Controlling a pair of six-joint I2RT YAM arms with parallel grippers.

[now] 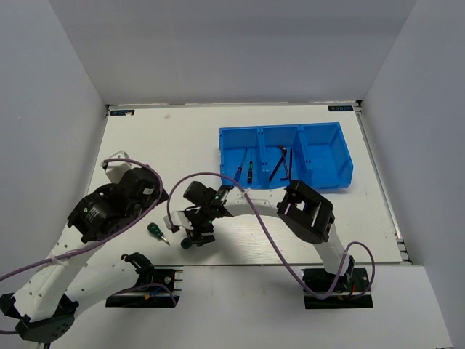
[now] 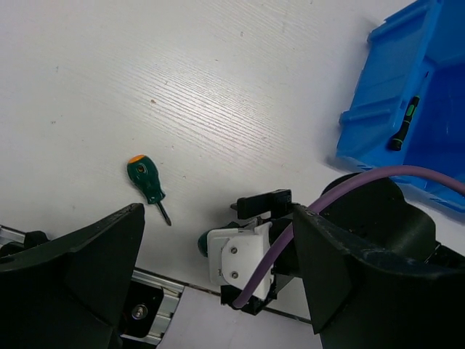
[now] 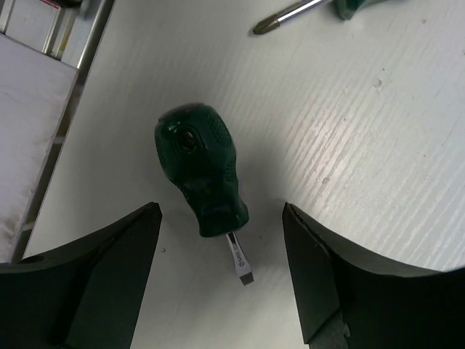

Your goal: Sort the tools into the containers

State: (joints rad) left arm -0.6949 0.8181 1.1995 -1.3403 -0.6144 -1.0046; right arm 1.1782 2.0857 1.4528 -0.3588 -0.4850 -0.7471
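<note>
A stubby green screwdriver (image 3: 202,173) with a flat blade lies on the white table, between the fingers of my open right gripper (image 3: 221,218), which is low over it. In the top view this gripper (image 1: 195,234) hides most of that tool (image 1: 187,244). A second stubby green screwdriver (image 1: 155,233) lies just to its left; it also shows in the left wrist view (image 2: 145,182). My left gripper (image 1: 158,195) is open and empty, raised above the table (image 2: 218,214). The blue bin (image 1: 341,156) holds two thin screwdrivers (image 1: 243,172) in its left compartment and two hex keys (image 1: 280,164) in the middle one.
The bin's right compartment (image 1: 323,153) shows no tools. The right arm's purple cable (image 1: 254,211) loops over the table in front of the bin. The table's near edge and a metal rail (image 2: 156,294) lie just in front of the right gripper.
</note>
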